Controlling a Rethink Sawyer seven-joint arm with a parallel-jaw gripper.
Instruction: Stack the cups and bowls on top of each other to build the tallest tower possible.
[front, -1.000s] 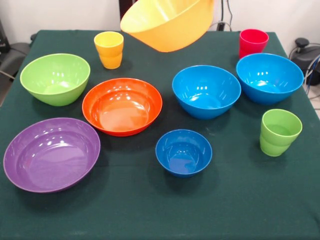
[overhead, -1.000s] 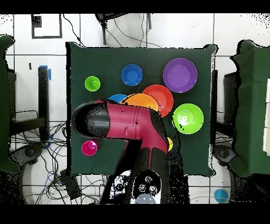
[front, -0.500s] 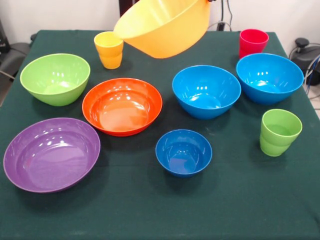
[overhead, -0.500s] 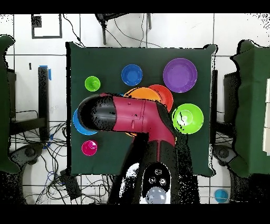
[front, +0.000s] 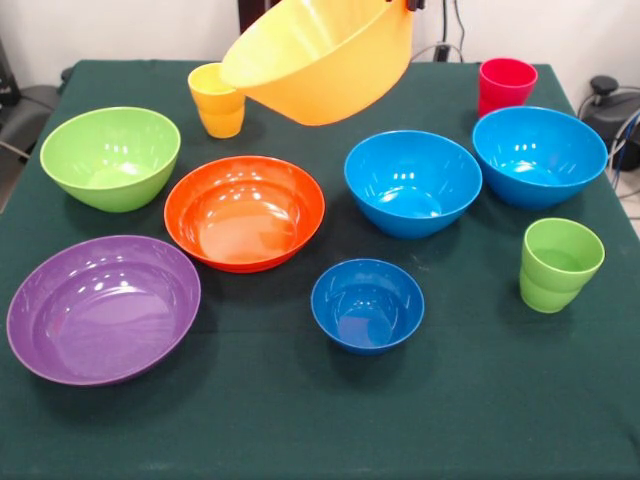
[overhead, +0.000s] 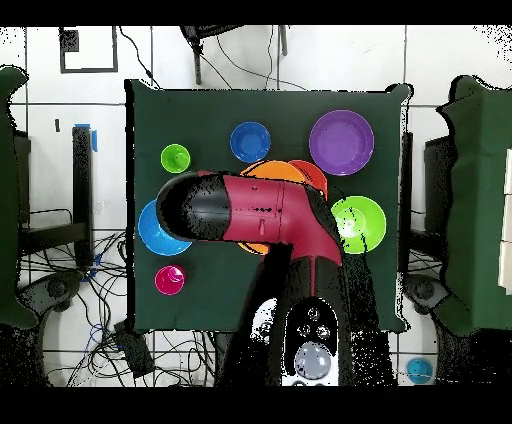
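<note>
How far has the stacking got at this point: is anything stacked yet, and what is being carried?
Nothing is stacked yet. The yellow-orange bowl hangs tilted in the air above the table's far side, apparently carried from its upper rim, though the gripper itself is barely visible. The other six bowls, such as the orange-red bowl and the middle blue bowl, and all three cups sit apart on the cloth, so the tower remains to be built.
</note>
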